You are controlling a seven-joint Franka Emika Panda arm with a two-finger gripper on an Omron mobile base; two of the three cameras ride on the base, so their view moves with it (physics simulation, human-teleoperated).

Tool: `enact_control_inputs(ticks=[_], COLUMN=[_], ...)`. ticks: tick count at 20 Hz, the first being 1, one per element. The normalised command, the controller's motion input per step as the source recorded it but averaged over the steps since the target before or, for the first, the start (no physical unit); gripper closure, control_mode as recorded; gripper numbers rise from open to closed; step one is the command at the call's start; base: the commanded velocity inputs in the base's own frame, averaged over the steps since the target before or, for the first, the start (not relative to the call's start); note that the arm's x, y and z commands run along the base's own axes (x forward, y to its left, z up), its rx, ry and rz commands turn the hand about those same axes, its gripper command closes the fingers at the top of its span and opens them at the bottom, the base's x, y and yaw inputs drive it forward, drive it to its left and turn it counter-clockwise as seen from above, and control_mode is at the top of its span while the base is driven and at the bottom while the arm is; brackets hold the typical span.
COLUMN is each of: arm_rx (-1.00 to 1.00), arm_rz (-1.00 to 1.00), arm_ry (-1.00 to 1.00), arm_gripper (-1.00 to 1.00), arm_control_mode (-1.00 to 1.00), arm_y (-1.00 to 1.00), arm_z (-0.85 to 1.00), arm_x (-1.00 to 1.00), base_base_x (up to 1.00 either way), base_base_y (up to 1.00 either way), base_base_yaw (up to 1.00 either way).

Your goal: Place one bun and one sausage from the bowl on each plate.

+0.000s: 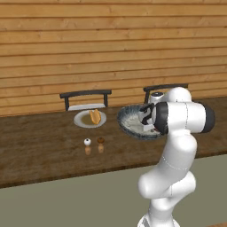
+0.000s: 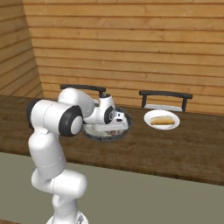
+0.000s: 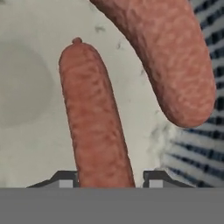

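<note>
My gripper (image 3: 107,180) is down inside the dark grey bowl (image 1: 126,119), its two tips open on either side of one sausage (image 3: 94,118). A second sausage (image 3: 170,61) lies beside it against the ribbed bowl wall. In the right base view the hand reaches into the bowl (image 2: 101,135), and the gripper (image 2: 118,126) is low over its inside. One white plate (image 1: 82,120) left of the bowl carries a bun (image 1: 95,116). Another plate (image 2: 151,114) right of the bowl holds a bun (image 2: 162,120).
Salt and pepper shakers (image 1: 88,142) (image 1: 100,141) stand on the wooden counter (image 1: 40,142) in front of the left plate. Two dark chairs (image 1: 86,95) (image 2: 166,95) stand behind the counter against the plank wall.
</note>
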Motion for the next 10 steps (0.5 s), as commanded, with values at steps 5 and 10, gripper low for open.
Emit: enact_control_inputs(ticks=[5, 10], arm_rx=[0.0, 0.07], arm_rz=[0.0, -0.05], arm_ry=[-0.03, -0.48], arm_gripper=[1.0, 1.0], arm_control_mode=[-1.0, -1.0], arm_y=[-0.24, -0.71], arm_z=[0.05, 0.88], arm_x=[-0.12, -0.42], base_base_x=[0.0, 0.0], base_base_y=[0.0, 0.0], base_base_yaw=[0.0, 0.0])
